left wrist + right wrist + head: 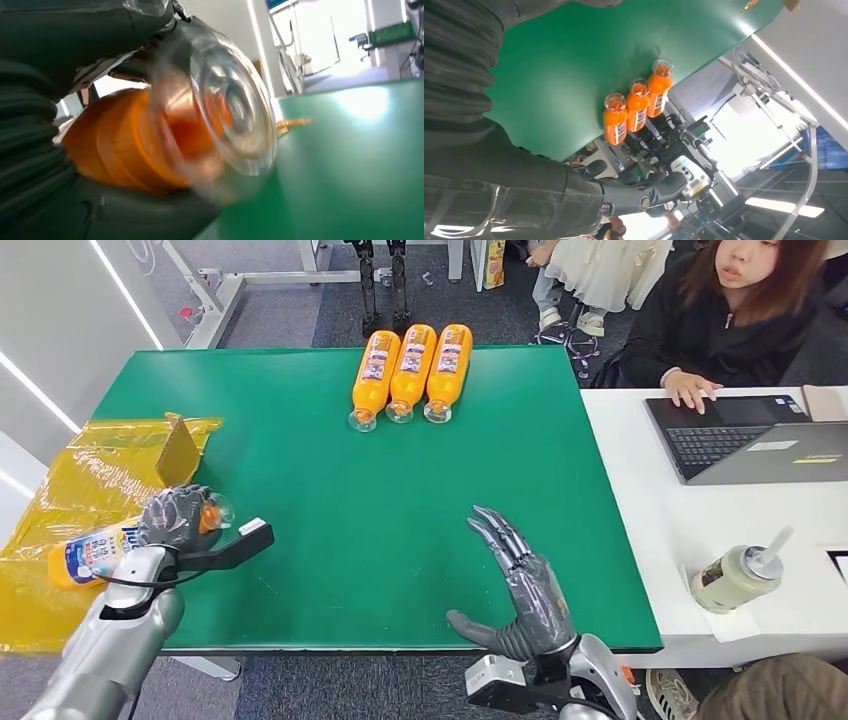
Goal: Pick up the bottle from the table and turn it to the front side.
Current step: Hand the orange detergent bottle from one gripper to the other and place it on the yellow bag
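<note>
The robot's left hand (178,517) is wrapping its dark fingers around an orange juice bottle (100,550), gripping it near the clear end while the labelled body is lying sideways over the yellow-taped box on the left part of the green table (330,490). From the left wrist camera the bottle (165,135) is showing as an orange blur with its clear round end facing out, so I can't say for sure which side of the label is turned up. The right hand (520,585) is hovering over the near right part of the green mat, fingers stretched out straight and thumb spread to the side, holding nothing. At the far edge of the table three more orange bottles (410,370) are lying side by side, touching one another, clear ends pointing toward the robot; the right wrist camera is catching the same row (638,102). On the white desk (700,530) beside the table, a person (730,310) in a dark top is sitting with a hand at an open laptop (745,435), and a lidded cup with a straw (738,575) is standing nearer the robot.
</note>
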